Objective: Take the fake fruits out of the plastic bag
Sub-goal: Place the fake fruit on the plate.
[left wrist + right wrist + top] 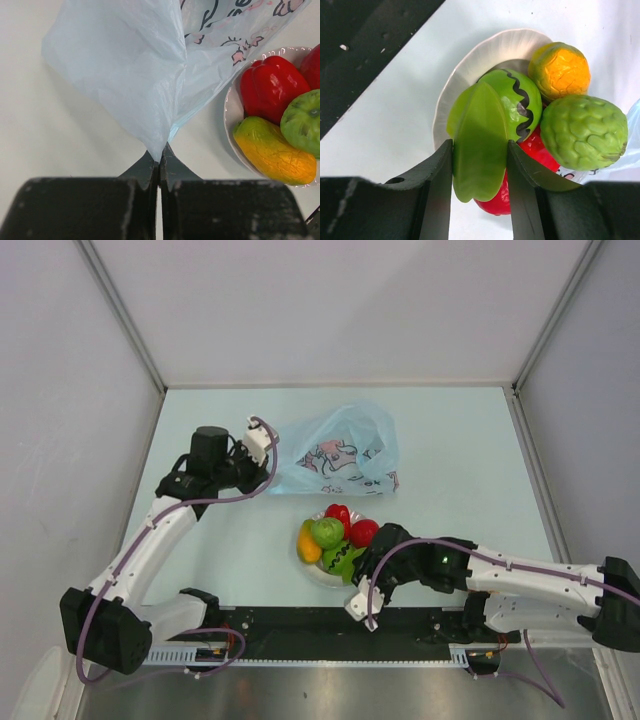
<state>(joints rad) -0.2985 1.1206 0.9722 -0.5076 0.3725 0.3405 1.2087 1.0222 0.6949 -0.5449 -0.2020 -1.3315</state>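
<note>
The light-blue plastic bag (335, 455) lies on the table behind a white plate (309, 570). My left gripper (268, 447) is shut on a corner of the bag (135, 65), with the film pinched between its tips (159, 156). My right gripper (358, 558) is over the plate and shut on a green star fruit (480, 125), with the jaws touching both its sides (480, 147). On the plate (475, 60) lie a green striped fruit (520, 100), an orange fruit (560, 70), a bumpy green fruit (582, 130) and a red one (540, 150).
The left wrist view shows a red pepper (270, 85), a yellow-orange fruit (275, 150) and a green fruit (305, 120) on the plate (231, 115) beside the bag. Grey walls enclose the table on three sides. The black base rail (300, 640) runs along the near edge.
</note>
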